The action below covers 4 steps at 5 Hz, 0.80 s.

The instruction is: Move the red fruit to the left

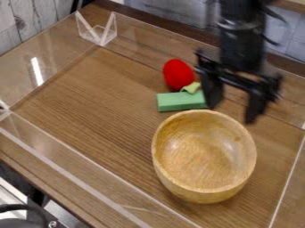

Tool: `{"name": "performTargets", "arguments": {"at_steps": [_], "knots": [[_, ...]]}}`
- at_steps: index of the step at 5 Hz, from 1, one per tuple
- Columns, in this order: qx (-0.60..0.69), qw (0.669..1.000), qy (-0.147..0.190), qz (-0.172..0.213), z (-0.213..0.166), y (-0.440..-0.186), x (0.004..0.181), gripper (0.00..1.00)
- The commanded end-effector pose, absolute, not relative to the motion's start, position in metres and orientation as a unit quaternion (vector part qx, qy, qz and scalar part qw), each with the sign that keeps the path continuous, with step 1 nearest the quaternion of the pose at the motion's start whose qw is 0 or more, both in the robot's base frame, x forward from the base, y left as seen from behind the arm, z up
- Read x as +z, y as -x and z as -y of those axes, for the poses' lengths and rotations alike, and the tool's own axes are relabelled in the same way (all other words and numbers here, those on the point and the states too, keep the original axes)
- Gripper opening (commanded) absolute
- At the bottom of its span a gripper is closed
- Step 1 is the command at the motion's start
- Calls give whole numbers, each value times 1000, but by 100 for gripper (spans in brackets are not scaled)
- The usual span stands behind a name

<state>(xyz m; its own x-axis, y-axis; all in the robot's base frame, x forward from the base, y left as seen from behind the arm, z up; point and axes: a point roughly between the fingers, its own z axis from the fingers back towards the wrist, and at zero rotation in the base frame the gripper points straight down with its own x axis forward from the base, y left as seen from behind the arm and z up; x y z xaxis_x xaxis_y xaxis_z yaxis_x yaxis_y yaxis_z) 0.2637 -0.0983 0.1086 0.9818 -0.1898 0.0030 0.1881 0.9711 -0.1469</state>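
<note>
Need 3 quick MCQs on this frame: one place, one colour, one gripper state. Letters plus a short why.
1. The red fruit sits:
A. in the bowl
B. on the table, behind the block, touching its far edge
C. in the gripper

2. The block is:
A. green
B. blue
C. yellow

3. The gripper is:
A. shut on the fruit
B. shut, empty
C. open, empty

Key:
1 B, the fruit rests on the wood against the block's far edge; the bowl holds nothing.
2 A, it is plainly green.
3 C, its fingers stand apart with nothing between them, right of the fruit.
</note>
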Motion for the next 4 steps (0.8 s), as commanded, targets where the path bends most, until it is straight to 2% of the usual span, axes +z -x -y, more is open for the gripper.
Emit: {"name": "performTargets", "arguments": {"at_steps": [1, 2, 4], "knots": [[-87, 993, 74, 31, 74, -282, 128, 100], [-80, 993, 76, 40, 60, -291, 130, 100], [-140, 986, 78, 41, 81, -267, 146, 100]]}}
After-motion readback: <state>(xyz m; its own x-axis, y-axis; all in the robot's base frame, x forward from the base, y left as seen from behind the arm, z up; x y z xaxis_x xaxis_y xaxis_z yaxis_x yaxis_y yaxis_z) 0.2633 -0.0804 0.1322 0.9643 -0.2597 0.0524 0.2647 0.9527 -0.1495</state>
